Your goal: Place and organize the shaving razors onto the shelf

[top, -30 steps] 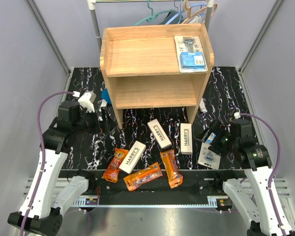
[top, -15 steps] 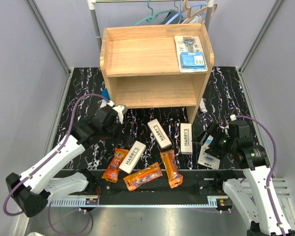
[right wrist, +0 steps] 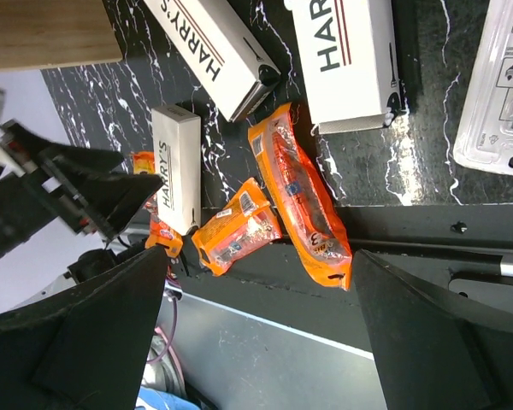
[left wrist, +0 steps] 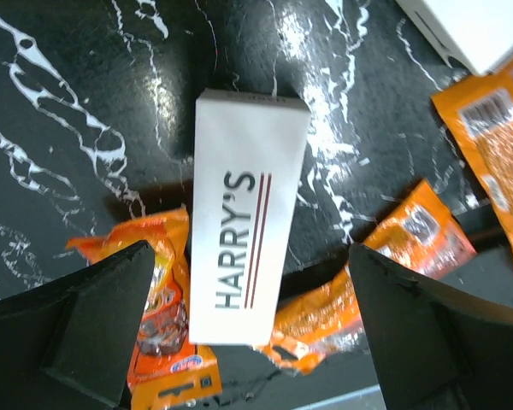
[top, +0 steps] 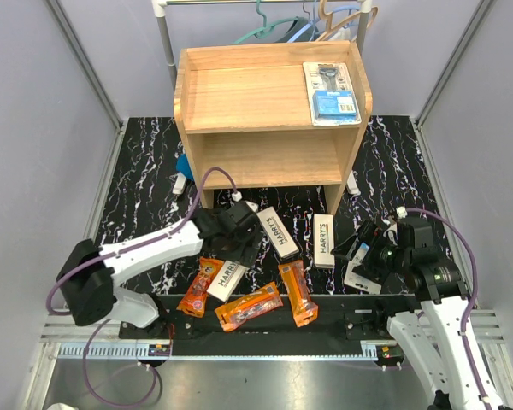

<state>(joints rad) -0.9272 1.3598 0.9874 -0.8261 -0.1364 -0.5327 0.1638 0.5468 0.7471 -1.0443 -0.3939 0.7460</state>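
Seven of the eight razor packages lay on the black marbled tabletop (top: 137, 171) in front of the light wooden two-tier shelf (top: 239, 94). Only one flat clear blister pack with a blue card (top: 332, 92) sat on the shelf's top tier. My left gripper (left wrist: 250, 254) hung spread wide and empty over the leftmost long white HARRY'S box (left wrist: 250, 171), one finger to each side of it. Crowding was my main worry. One crinkly orange plastic packet (left wrist: 158, 329) lay against one side of the box's end and another orange packet (left wrist: 325, 316) lay against the other. I judged that a descent could pin a packet edge under a fingertip or drag a packet up with the box. The box also sat slightly skewed between the fingers, so closing might twist it instead of seating it. My right gripper (right wrist: 261, 254) was released and empty too, near the second clear blister pack (top: 363, 275) on the tabletop. With the right arm keeping to its own side, the arms were not about to clash.
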